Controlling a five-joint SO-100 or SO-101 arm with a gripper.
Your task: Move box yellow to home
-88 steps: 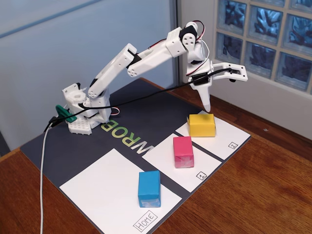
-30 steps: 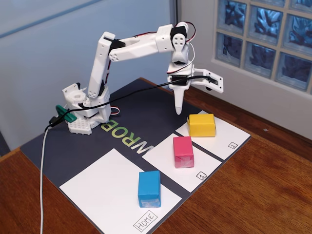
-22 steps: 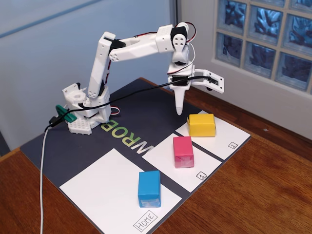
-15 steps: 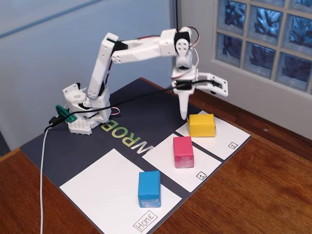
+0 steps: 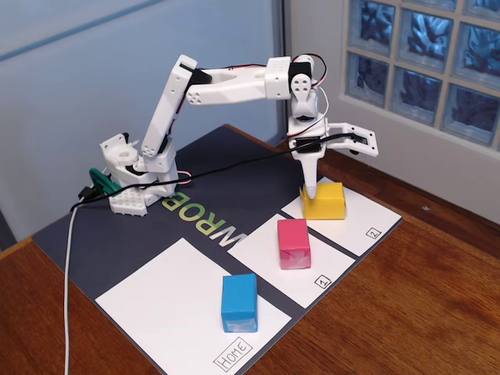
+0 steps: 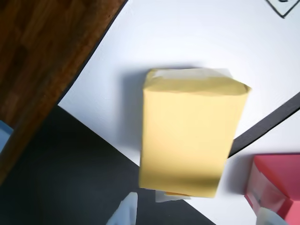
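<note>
I've swung my gripper across and down, jaws spread wide; the yellow box now sits directly beneath it on its small sheet, ungrasped. The Home sheet lies well off beyond the pink block

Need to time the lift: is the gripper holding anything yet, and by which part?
Nothing is held. The open gripper hangs just above the small yellow paper-wrapped block, which sits untouched on its white sheet; the fingers have not closed on it.

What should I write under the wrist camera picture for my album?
Looking down on the yellow box lying on white paper, pink box peeking in.
</note>
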